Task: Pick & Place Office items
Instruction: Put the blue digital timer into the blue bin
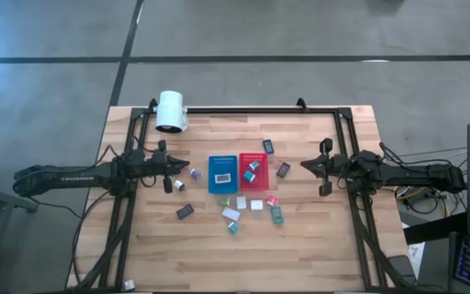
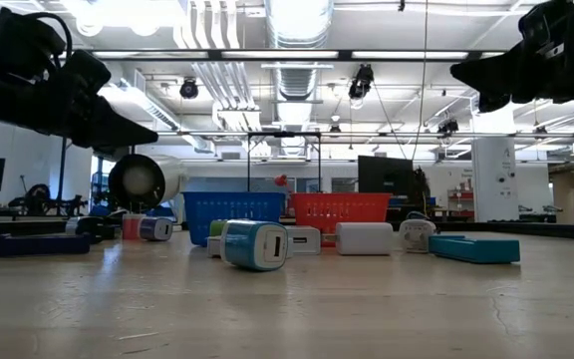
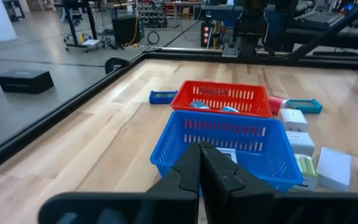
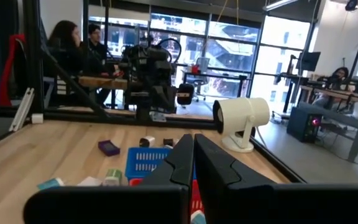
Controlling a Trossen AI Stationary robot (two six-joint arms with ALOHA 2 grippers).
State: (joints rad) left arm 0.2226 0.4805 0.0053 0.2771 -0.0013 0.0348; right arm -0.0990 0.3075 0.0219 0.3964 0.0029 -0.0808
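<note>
Both dark arms are hovering level above the pale wooden table [image 1: 300,245], one at each side, which reads as a waiting pose with nothing in hand. The left gripper [image 1: 170,169] is sitting at nine o'clock from the trays with its fingers pressed together and empty; its wrist view is looking straight over the blue perforated plastic tray [image 3: 229,146]. The right gripper [image 1: 323,167] is facing it from three o'clock, fingers likewise closed on nothing.

The blue tray is lying against the red perforated plastic tray [image 1: 253,171] in the middle of the table, probably as the drop-off bins. A white block [image 1: 223,177] is already lying in the blue tray, and two teal-and-white pieces [image 1: 252,169] in the red one.

The remaining small office items are lying scattered around the trays: a purple block [image 1: 195,174] and a white one [image 1: 179,185] just beside the left gripper, a dark block [image 1: 185,211] at seven o'clock, white blocks [image 1: 232,214] and a teal clip [image 1: 277,215] at six o'clock, a pink piece [image 1: 272,200] at five, dark blocks [image 1: 283,170] at three and one o'clock.

A big white cylinder on a stand [image 1: 170,111] is standing at eleven o'clock, near the left arm's reach. The black frame rails [image 1: 345,139] are bordering the working area on both sides. People are sitting at desks [image 4: 79,46] beyond the table.
</note>
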